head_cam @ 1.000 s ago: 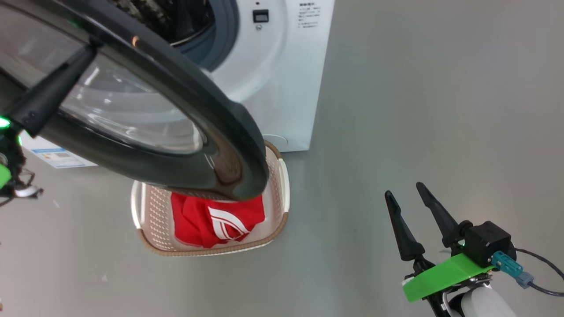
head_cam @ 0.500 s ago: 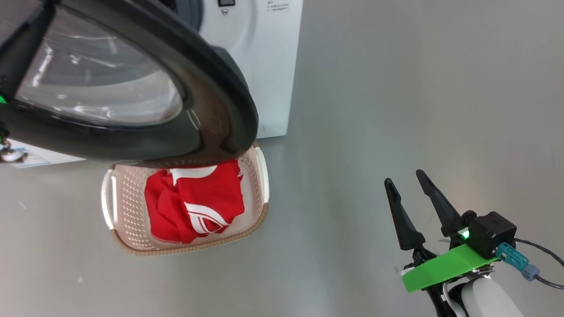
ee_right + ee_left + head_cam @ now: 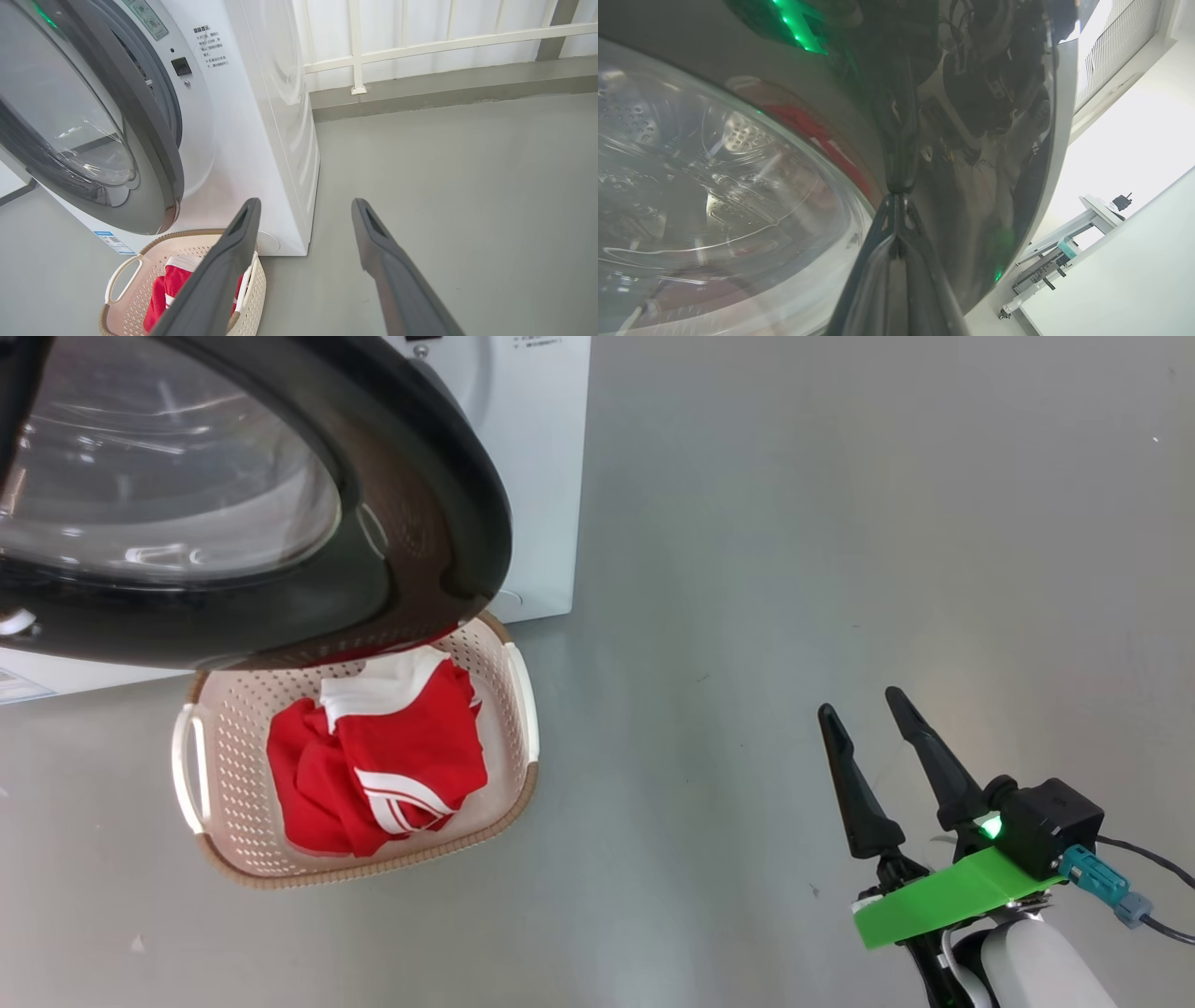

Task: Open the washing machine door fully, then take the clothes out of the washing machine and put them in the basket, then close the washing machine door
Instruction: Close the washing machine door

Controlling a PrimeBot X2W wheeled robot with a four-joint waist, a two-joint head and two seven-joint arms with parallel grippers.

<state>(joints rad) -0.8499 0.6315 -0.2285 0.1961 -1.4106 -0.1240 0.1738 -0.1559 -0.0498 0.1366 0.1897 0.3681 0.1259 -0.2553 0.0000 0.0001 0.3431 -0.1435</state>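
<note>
Now, glossy black-rimmed door (image 3: 233, 495) w/ clear glass, red clothes (image 3: 383, 765) in basket (image 3: 229, 784), L pincer (image 3: 896, 200) closed, R pincer (image 3: 859, 702) wide.

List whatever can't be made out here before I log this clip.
- Inside of the washing machine: head view, the washing machine door covers the opening; leftover laundry unknown.
- Far rim of the basket: head view, hidden under the door.
- Lettering on the clothes: head view, folded under.
- Printed notice on the machine's front: right wrist view, too small to read.
- Clothes, right wrist view: partly behind a finger of the right gripper.
</note>
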